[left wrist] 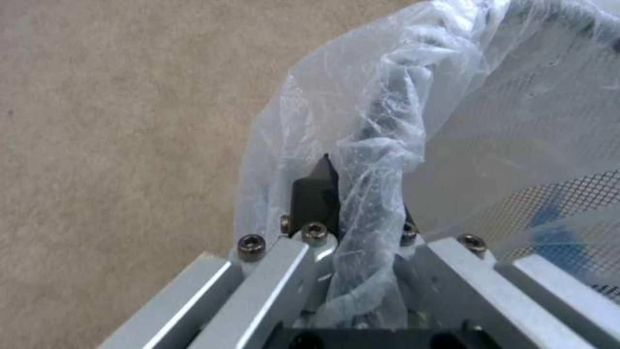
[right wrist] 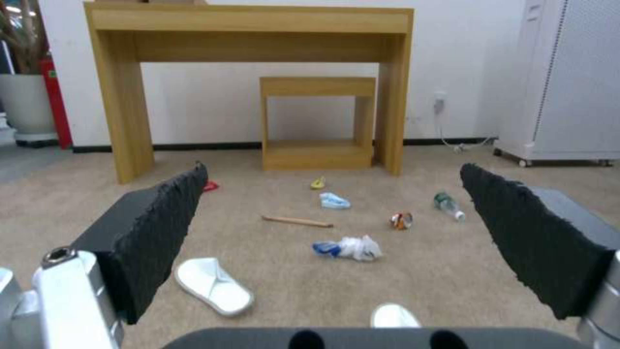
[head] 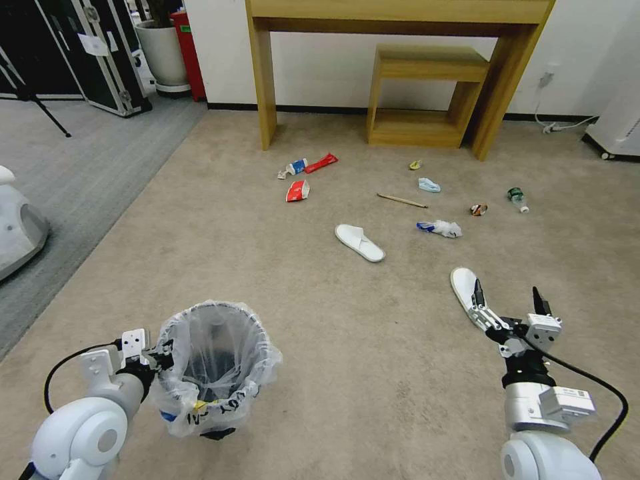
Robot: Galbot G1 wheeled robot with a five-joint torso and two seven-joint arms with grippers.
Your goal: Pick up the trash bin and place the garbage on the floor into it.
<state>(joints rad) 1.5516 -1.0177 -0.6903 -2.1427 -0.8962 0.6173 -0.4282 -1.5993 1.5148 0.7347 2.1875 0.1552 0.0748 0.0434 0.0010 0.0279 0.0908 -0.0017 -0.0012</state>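
Observation:
The trash bin point(head: 217, 363), black with a crinkly white bag, is at the lower left of the head view. My left gripper point(head: 163, 353) is shut on its rim; the left wrist view shows the gripper point(left wrist: 362, 184) pinching rim and bag point(left wrist: 387, 145). Whether the bin is off the floor point(head: 267, 280) I cannot tell. My right gripper point(head: 510, 297) hovers open over a white slipper point(head: 462, 281). Ahead lie garbage pieces: another slipper point(head: 360, 242), a red wrapper point(head: 321, 163), a paper cup point(head: 298, 191), a stick point(head: 402, 200), a tissue point(head: 440, 229), a mask point(head: 429, 185), a can point(head: 478, 209) and a bottle point(head: 518, 199).
A wooden table point(head: 400, 13) with a low stool point(head: 427, 93) under it stands against the far wall. A grey carpet strip point(head: 80, 160) and a white rounded machine point(head: 17, 227) lie to the left. A white wheeled unit point(head: 620, 120) is at the far right.

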